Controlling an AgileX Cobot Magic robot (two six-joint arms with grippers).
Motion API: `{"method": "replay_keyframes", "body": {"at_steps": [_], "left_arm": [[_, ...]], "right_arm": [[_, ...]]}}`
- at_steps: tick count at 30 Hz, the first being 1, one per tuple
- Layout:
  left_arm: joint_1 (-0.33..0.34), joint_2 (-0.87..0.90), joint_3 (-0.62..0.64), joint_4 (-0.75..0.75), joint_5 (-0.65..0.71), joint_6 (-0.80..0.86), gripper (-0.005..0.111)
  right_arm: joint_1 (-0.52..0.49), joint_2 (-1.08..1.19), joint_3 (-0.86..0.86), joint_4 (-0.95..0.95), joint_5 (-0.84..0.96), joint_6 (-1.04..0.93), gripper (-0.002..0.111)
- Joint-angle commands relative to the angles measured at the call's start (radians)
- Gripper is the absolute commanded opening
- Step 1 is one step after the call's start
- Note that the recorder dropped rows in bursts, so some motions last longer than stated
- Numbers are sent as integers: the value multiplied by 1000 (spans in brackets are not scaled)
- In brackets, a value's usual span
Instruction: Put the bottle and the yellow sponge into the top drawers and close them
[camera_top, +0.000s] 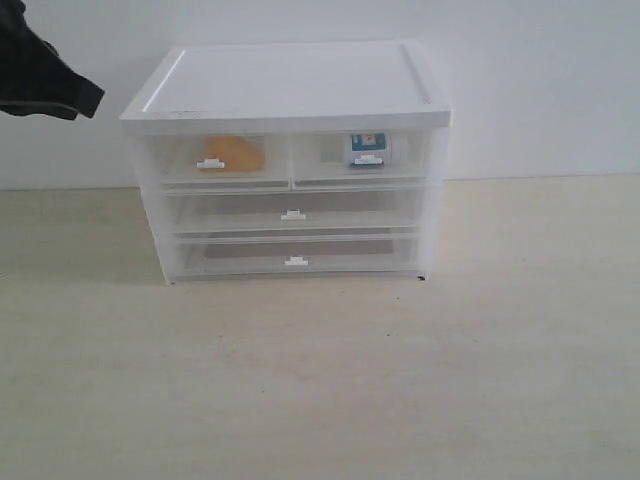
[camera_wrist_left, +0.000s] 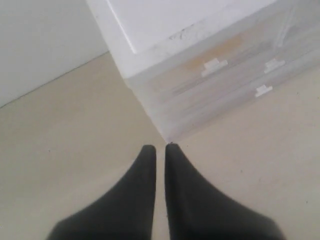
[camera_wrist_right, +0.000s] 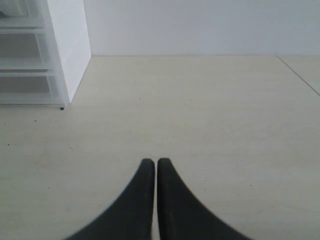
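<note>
Nearest to me are the dark tips of the left gripper (camera_wrist_left: 160, 147) and the right gripper (camera_wrist_right: 152, 162). Each pair is pressed together and carries nothing. Both hang over the pale table (camera_top: 320, 380).

The yellow sponge (camera_top: 232, 153) lies inside the left one of the top drawers (camera_top: 260, 172), and the bottle (camera_top: 367, 148) stands inside the right one. Both drawer fronts look level with the front of the cabinet (camera_top: 290, 90), so I judge the task as practically finished.

The risk I see now is a bump. In the left wrist view the tips line up with the cabinet's lower corner, and a careless move of that arm could push the light cabinet or shake a drawer open again.

Some things I cannot make out. The cloudy plastic shows the sponge only as an orange blur, and the bottle's lower part is hidden behind its white handle (camera_top: 368, 159). Whether the drawers are pushed in completely I cannot tell. Of the left arm (camera_top: 40, 60) only a dark piece enters at the upper edge of the exterior view — the right arm does not appear there at all
</note>
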Motion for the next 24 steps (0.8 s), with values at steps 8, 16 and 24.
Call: {"method": "replay_keyframes", "body": {"at_steps": [8,16,24], "left_arm": [[-1,-281,298,-82,-200,-30,4],[-1,-491,445,-82,-229,-26,4],[-1,-727,542,-82,-187,-27,4]], "right_arm": [[0,-5,4,-2,-7,0,0],[0,-5,4,-2,-7,0,0],[0,-5,4,-2,-7,0,0]]}}
